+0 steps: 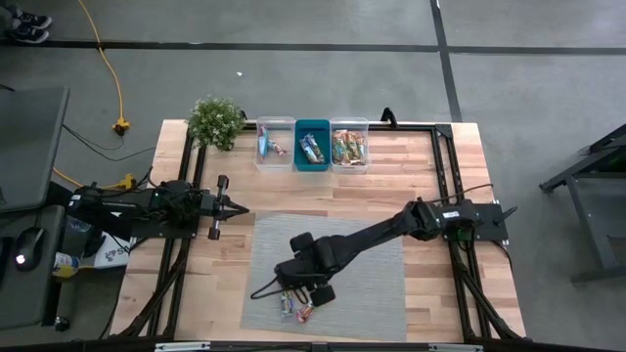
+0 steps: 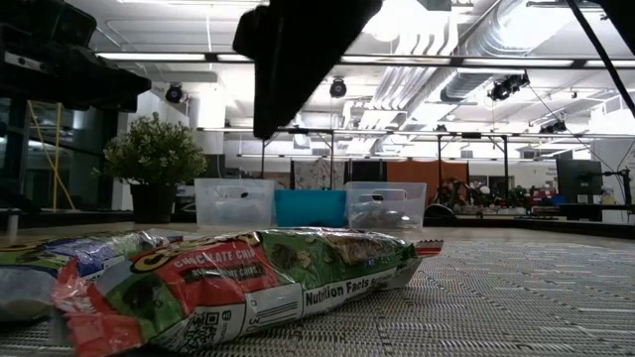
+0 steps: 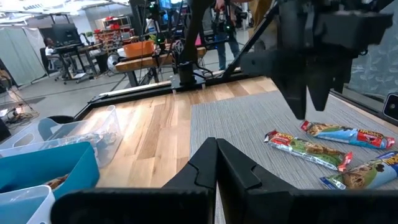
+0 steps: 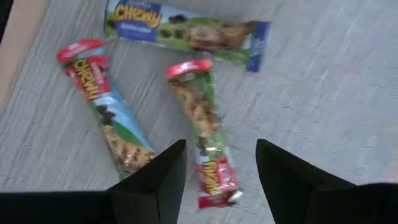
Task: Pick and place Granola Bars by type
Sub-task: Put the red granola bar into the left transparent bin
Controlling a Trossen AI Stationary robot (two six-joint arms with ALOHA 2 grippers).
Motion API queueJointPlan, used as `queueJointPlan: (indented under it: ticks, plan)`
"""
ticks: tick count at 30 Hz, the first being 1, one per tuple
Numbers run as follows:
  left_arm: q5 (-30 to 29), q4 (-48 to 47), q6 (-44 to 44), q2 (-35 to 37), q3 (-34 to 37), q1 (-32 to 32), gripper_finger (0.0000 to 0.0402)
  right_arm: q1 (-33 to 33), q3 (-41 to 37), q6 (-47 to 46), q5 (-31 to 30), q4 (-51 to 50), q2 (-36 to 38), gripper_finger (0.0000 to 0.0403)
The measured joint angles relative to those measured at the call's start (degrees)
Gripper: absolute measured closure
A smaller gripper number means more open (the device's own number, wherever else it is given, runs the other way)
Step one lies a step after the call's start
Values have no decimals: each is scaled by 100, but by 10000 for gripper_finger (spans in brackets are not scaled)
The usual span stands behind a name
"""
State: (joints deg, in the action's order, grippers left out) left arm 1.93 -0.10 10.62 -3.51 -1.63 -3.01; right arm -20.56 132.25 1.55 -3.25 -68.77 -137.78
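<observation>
High view: the right gripper (image 1: 293, 291) is seen low over the grey mat (image 1: 381, 284), above a small cluster of granola bars (image 1: 296, 309) near the mat's front edge. Three bins (image 1: 312, 145) with sorted bars are lined up at the table's far side, next to a plant (image 1: 216, 121). The left gripper (image 1: 238, 209) is parked at the mat's left edge.

Low view: a red-and-green bar's (image 2: 233, 279) print is legible; the bins are seen behind it.

Left wrist view: own fingers (image 3: 214, 163) are pressed together. Three bars are seen on the mat.

Right wrist view: fingers (image 4: 158, 174) are spread apart w/ nothing between; the red-and-green bar (image 4: 202, 134) lies below the gap, betw. two other bars, one red-and-blue (image 4: 106, 112), one blue-ended (image 4: 186, 31).
</observation>
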Motion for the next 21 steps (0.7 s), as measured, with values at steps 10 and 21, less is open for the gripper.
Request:
queueJointPlan:
  ticks: [10, 21]
  plan:
    - [0, 0, 0, 2, 0, -1, 401, -77, 2, 105, 71, 166, -282, 227]
    - [2, 0, -1, 0, 0, 0, 401, -76, 2, 82, 221, 288, -600, 227]
